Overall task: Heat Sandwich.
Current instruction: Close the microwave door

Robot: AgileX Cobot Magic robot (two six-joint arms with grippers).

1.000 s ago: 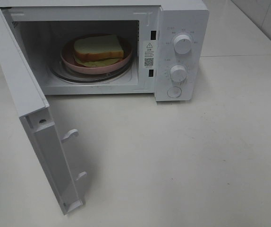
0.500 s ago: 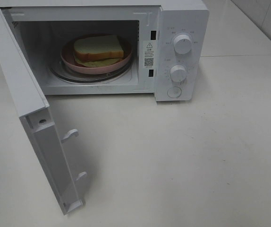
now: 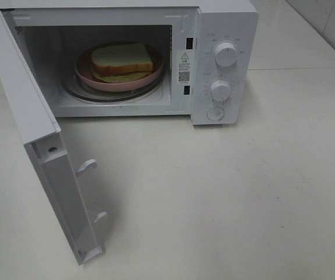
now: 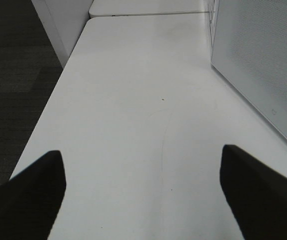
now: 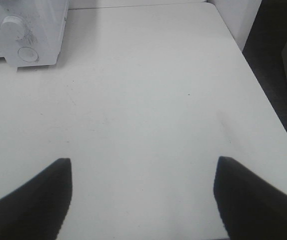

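The sandwich [image 3: 122,61], white bread with tan crust and a pale filling, lies on a round pink plate [image 3: 86,74] on the glass turntable inside the white microwave [image 3: 226,17]. The microwave door [image 3: 39,146] stands swung wide open to the left. Neither arm shows in the high view. In the left wrist view my left gripper [image 4: 142,192] is open over bare table, with the door's outer face [image 4: 258,65] off to one side. In the right wrist view my right gripper [image 5: 142,197] is open too, holding nothing, with the microwave's knob panel [image 5: 21,35] some way ahead.
Two knobs [image 3: 226,53] and a round button [image 3: 215,114] sit on the microwave's right panel. White table [image 3: 226,192] spreads in front of the oven. The table's edges and dark floor [image 4: 13,75] show in both wrist views.
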